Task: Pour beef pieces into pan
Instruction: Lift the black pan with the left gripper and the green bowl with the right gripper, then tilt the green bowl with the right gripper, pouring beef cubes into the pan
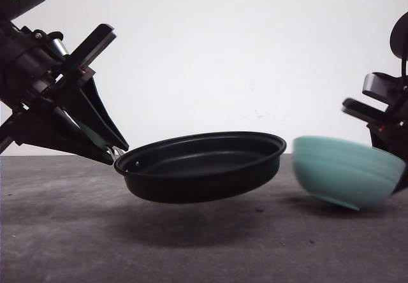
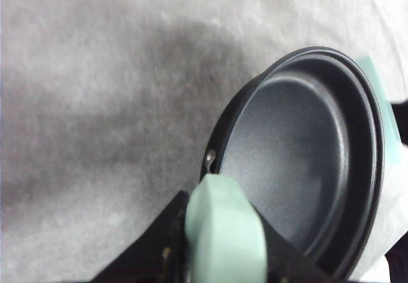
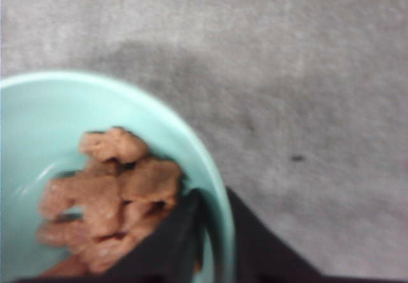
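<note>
The black pan (image 1: 201, 165) hangs above the grey table, held level by its mint-green handle (image 2: 223, 232). My left gripper (image 1: 108, 144) is shut on that handle. Its inside (image 2: 293, 155) is bare. To the right, the teal bowl (image 1: 344, 171) is lifted and tilted, its rim close to the pan's rim. My right gripper (image 3: 213, 225) is shut on the bowl's rim (image 3: 220, 187), one finger inside and one outside. The beef pieces (image 3: 108, 194), reddish-brown chunks, lie piled in the bowl against the inner finger.
Grey felt-like table surface (image 1: 204, 245) lies under both vessels, with the pan's shadow (image 1: 185, 222) beneath it. A white wall (image 1: 223, 53) stands behind.
</note>
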Robot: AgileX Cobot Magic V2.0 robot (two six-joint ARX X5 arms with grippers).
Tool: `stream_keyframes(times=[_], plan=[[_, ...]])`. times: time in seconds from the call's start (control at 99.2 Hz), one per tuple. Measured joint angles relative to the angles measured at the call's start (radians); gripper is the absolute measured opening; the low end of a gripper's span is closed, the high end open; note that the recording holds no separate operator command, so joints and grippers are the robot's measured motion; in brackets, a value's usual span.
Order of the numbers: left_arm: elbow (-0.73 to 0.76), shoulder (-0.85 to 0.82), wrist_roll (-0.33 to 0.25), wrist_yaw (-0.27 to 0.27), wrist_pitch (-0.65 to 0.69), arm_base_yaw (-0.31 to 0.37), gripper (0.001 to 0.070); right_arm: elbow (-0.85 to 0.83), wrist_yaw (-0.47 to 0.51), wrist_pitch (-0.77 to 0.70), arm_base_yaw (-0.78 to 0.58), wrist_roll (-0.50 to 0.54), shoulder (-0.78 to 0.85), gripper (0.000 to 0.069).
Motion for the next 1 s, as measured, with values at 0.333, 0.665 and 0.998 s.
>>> stream_keyframes(times=[0.333, 0.665, 0.998], plan=[[0.000, 0.000, 0.000, 0.000, 0.000, -0.004, 0.0055, 0.026, 0.005, 0.035, 0.026, 0.000, -0.126, 0.0018], [0.055, 0.000, -0.013, -0.005, -0.042, -0.026, 0.0055, 0.111, 0.230, 0.146, 0.301, -0.036, -0.361, 0.0018], [0.244, 0.000, 0.037, -0.005, -0.187, -0.043, 0.0055, 0.110, 0.840, 0.244, 0.676, -0.324, -0.364, 0.0018]])
